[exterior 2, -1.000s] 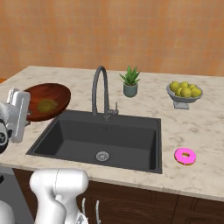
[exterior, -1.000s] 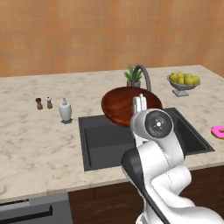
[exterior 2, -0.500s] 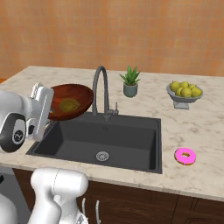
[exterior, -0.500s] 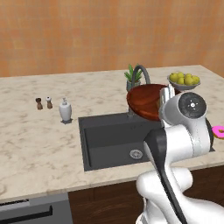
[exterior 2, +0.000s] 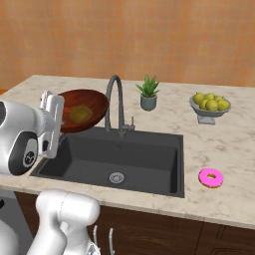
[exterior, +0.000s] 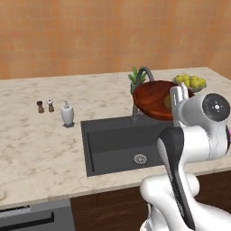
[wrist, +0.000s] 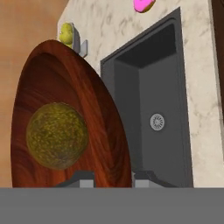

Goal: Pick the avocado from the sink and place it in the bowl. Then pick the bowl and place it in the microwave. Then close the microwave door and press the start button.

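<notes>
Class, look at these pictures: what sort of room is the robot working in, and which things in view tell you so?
Most likely a kitchen. A dark sink with a tall curved faucet is set into a marble-look counter, and a dish of yellow fruit stands on the counter.

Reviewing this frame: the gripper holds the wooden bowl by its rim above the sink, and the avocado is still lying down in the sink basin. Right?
Not quite. The gripper does hold the bowl by its rim above the sink, but the avocado sits inside the bowl, not in the basin. The hand view shows it plainly.

Kitchen: marble counter (exterior: 27, 149), sink (exterior 2: 124, 159), faucet (exterior 2: 115, 102).
</notes>
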